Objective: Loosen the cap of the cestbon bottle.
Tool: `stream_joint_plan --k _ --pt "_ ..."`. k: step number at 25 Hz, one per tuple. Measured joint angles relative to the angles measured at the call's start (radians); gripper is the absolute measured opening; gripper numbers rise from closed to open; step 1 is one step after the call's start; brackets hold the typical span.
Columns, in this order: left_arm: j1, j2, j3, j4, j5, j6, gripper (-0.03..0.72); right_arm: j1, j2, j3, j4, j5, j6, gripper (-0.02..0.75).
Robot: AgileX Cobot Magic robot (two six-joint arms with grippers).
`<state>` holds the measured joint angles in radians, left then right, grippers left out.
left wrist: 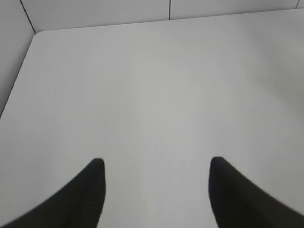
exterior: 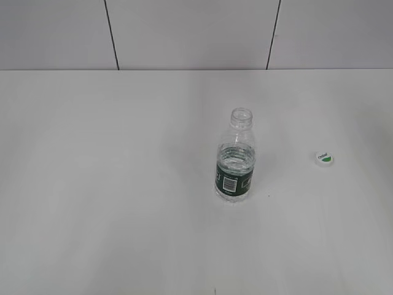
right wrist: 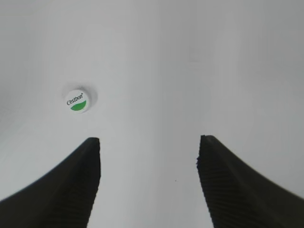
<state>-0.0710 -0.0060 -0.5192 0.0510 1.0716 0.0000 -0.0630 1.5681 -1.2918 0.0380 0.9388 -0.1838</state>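
Note:
The cestbon bottle (exterior: 235, 158) stands upright near the middle of the white table, its neck open with no cap on it and a dark green label band with a white barcode facing me. The cap (exterior: 324, 158) lies flat on the table to the bottle's right, apart from it; it also shows in the right wrist view (right wrist: 77, 100), white with a green patch. My right gripper (right wrist: 149, 142) is open and empty, with the cap ahead and to the left of its fingers. My left gripper (left wrist: 156, 164) is open and empty over bare table. Neither gripper shows in the exterior view.
The white table (exterior: 110, 184) runs back to a white panelled wall (exterior: 184, 31). The left wrist view shows the table's far left corner (left wrist: 38, 34) and its left edge.

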Motion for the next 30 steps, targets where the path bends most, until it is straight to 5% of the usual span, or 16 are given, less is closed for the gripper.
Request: stream_joint_plan --k 21,30 --pt "0.0 0.0 0.0 -0.001 0.0 0.0 0.369 0.0 -0.816 0.022 -0.019 0.089 -0.033 0.492" --pt "0.0 0.0 0.0 -0.001 0.0 0.0 0.326 0.0 -1.118 0.334 -0.038 0.1 -0.038 0.492"
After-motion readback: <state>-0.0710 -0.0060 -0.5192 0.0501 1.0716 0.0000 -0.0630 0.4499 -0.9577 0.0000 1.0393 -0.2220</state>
